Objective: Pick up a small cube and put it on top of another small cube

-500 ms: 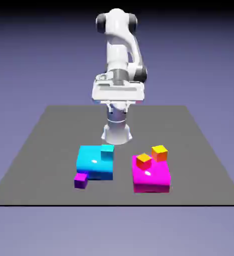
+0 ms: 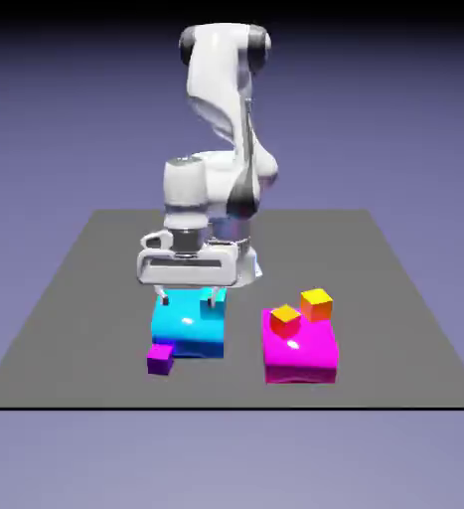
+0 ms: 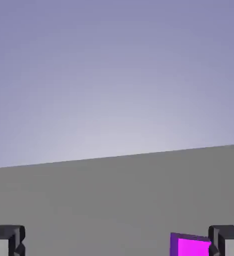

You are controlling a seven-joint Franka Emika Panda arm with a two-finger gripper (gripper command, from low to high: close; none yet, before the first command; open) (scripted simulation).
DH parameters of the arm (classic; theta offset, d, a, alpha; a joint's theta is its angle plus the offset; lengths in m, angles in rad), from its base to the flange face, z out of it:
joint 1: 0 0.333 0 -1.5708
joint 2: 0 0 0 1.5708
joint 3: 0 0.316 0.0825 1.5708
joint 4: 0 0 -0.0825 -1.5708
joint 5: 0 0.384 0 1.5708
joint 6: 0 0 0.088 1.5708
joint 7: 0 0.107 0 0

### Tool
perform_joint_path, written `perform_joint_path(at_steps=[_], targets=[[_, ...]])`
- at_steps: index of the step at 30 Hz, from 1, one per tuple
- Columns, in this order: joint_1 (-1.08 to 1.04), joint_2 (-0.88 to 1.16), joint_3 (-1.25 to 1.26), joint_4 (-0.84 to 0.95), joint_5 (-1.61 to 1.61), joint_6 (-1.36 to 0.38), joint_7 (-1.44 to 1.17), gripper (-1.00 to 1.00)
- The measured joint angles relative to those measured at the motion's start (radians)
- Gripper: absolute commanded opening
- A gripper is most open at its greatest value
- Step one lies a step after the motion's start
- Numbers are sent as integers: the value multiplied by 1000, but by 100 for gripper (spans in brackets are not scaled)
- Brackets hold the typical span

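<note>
Near six o'clock of the cyan block [image 2: 188, 324], our purple cube [image 2: 160, 360] sits on the counter [image 2: 86, 288]; the fingers [image 2: 189, 299] hang wide apart, presumably to straddle it.

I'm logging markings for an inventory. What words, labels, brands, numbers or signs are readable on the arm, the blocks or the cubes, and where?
None: no readable text shows on the arm, the blue block, the magenta block or the small cubes, such as the purple one.
</note>
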Motion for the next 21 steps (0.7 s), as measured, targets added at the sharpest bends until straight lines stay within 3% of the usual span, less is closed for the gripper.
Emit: perform_joint_path(at_steps=[7, 12, 13, 21], targets=[[6, 253, -113, 113, 45, -145, -65, 0], [-72, 435, -13, 131, 153, 10, -142, 0], [-74, 438, -11, 131, 155, 13, -143, -100], [6, 256, -114, 114, 46, -147, -67, -100]])
